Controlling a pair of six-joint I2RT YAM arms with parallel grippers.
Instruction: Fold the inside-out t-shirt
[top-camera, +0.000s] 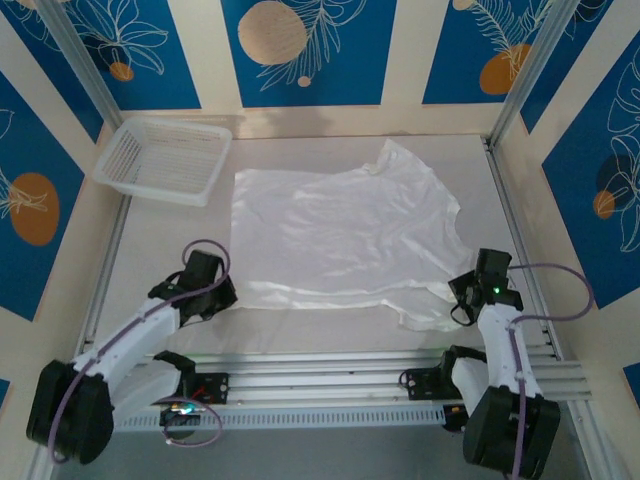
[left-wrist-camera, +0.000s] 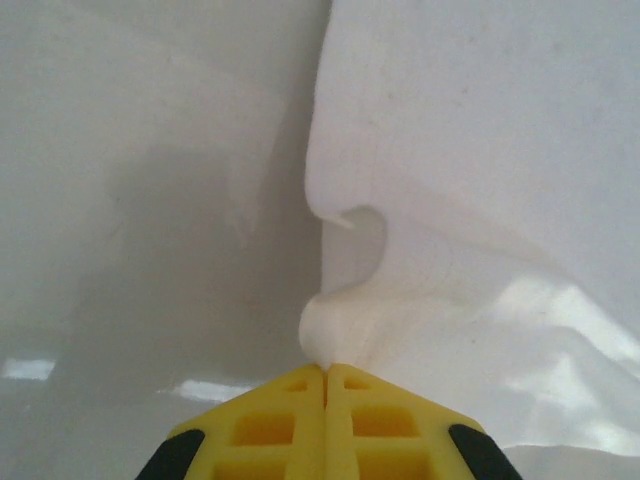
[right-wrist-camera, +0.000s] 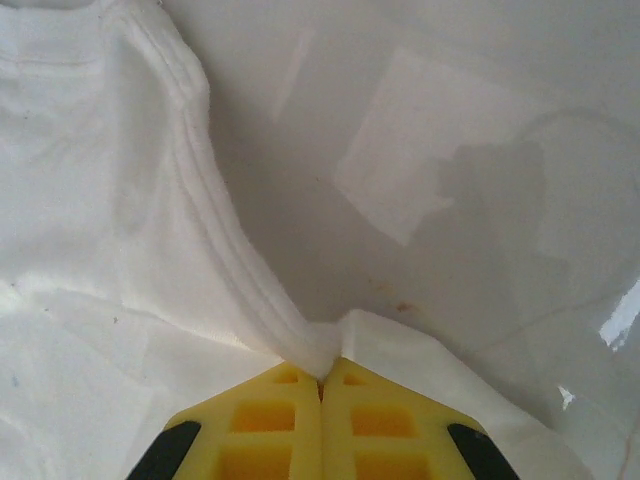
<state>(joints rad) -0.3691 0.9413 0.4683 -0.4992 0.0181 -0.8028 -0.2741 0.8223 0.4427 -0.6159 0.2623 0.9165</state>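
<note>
The inside-out t-shirt (top-camera: 340, 235), white and wrinkly, lies spread flat across the middle of the table. My left gripper (top-camera: 231, 297) sits at its near left corner. In the left wrist view its yellow fingers (left-wrist-camera: 290, 425) are pressed together, pinching a small bulge of the shirt's edge (left-wrist-camera: 340, 330) at their tips (left-wrist-camera: 325, 368). My right gripper (top-camera: 461, 301) is at the shirt's near right side. There the yellow fingers (right-wrist-camera: 365, 425) are shut on a stitched hem of the shirt (right-wrist-camera: 235, 280), with cloth draping to both sides of the tips (right-wrist-camera: 322, 374).
A white mesh basket (top-camera: 165, 158) stands at the back left, apart from the shirt. Bare white table (top-camera: 160, 250) lies left of the cloth and a narrow strip (top-camera: 480, 190) to its right. Aluminium rails (top-camera: 330, 375) run along the near edge.
</note>
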